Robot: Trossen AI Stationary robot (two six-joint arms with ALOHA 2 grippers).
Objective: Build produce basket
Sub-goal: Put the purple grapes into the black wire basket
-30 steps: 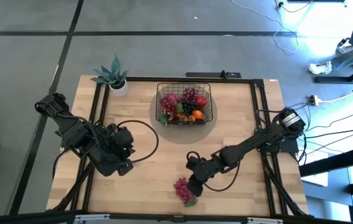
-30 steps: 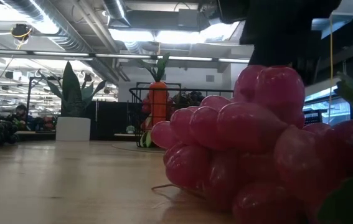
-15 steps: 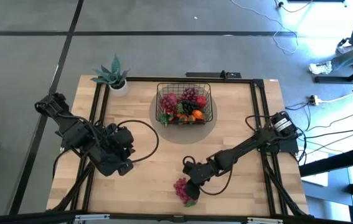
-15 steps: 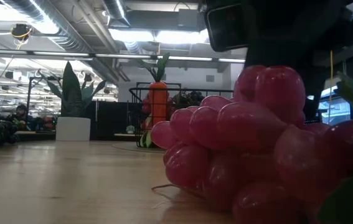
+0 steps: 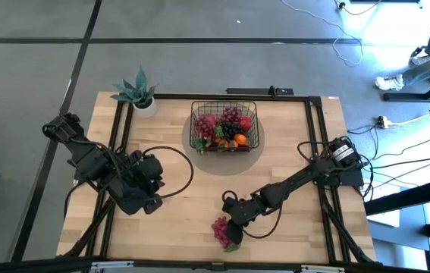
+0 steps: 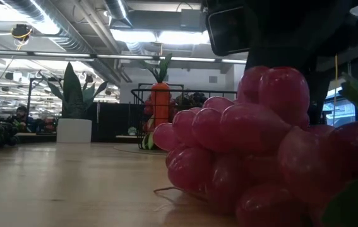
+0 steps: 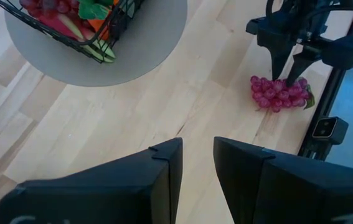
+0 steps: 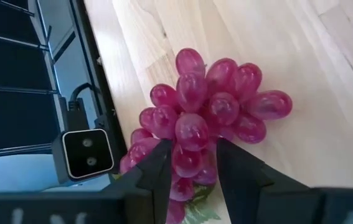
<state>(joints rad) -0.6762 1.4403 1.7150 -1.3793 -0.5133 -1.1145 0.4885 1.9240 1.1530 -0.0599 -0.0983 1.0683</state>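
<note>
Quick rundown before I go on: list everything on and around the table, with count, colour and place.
Basket: one, black wire, far centre of the table, on a grey round mat.
Produce in basket: several pieces, red, purple, orange; exact count unclear.
Grape bunch: one, pink-red with green leaf, near edge of the table.
Potted plant: one, green in white pot, far left corner.
Table: one, light wood.
Left gripper: dark, waiting over the table's left side.
Right gripper: dark, jaws astride the grape bunch.

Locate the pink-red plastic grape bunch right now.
In the high view the pink-red plastic grape bunch lies on the wooden table near its front edge, under the right gripper, far from the black wire-mesh basket.
</note>
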